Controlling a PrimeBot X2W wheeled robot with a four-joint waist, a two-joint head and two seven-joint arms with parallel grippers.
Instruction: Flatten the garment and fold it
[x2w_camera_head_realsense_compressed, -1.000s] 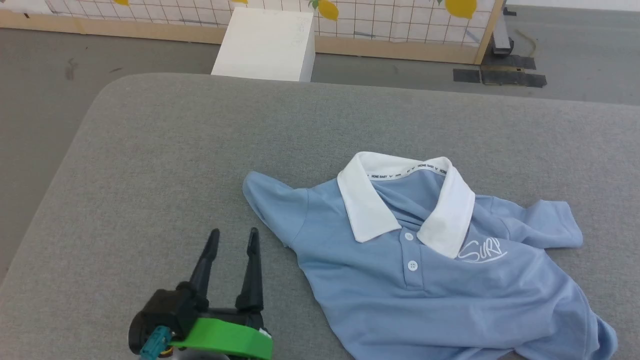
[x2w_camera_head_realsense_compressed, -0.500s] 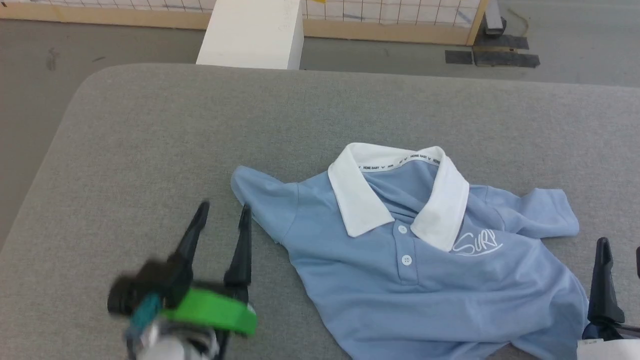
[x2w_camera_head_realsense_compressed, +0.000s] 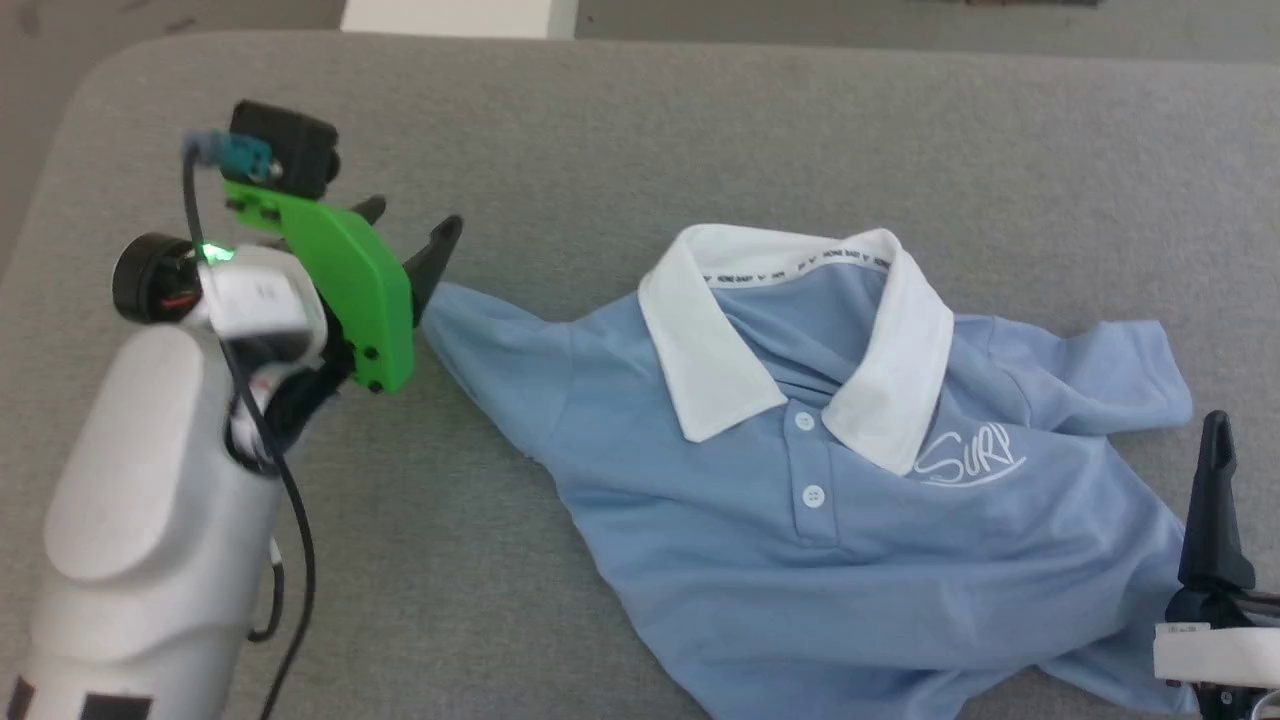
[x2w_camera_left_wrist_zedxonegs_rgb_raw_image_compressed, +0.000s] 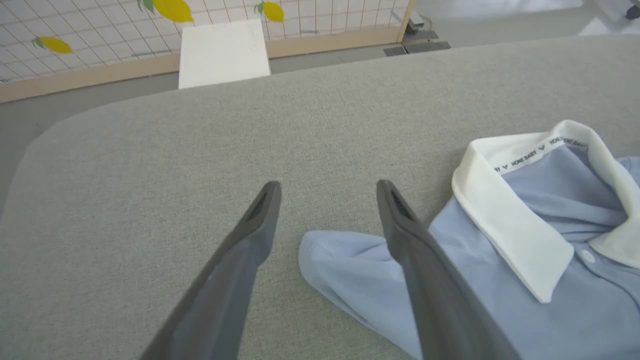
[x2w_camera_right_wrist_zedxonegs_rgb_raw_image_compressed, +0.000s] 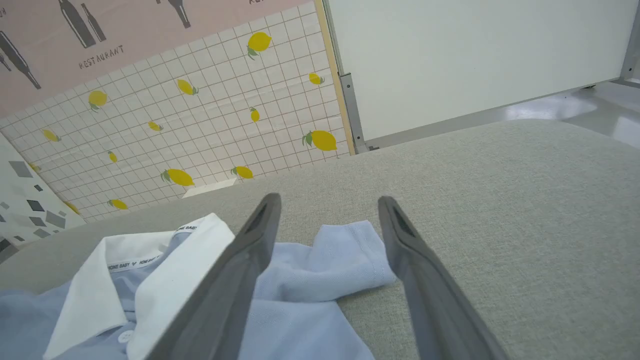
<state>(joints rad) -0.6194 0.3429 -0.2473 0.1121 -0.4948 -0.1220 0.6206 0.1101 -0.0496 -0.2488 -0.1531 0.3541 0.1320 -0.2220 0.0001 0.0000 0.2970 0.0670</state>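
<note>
Your shirt lies rumpled across the centre and right of the head view on the grey table, with its collar toward the top. It looks light, soft and floppy, so it will likely bunch rather than slide whole; take it by the sleeve hems. The left gripper hangs open over the left-of-frame sleeve. The right gripper, also open and empty, faces the other sleeve.

Bare grey pad far and left of shirt; passable there. Shirt spread over right-centre, right sleeve bunched. White box beyond far edge.
</note>
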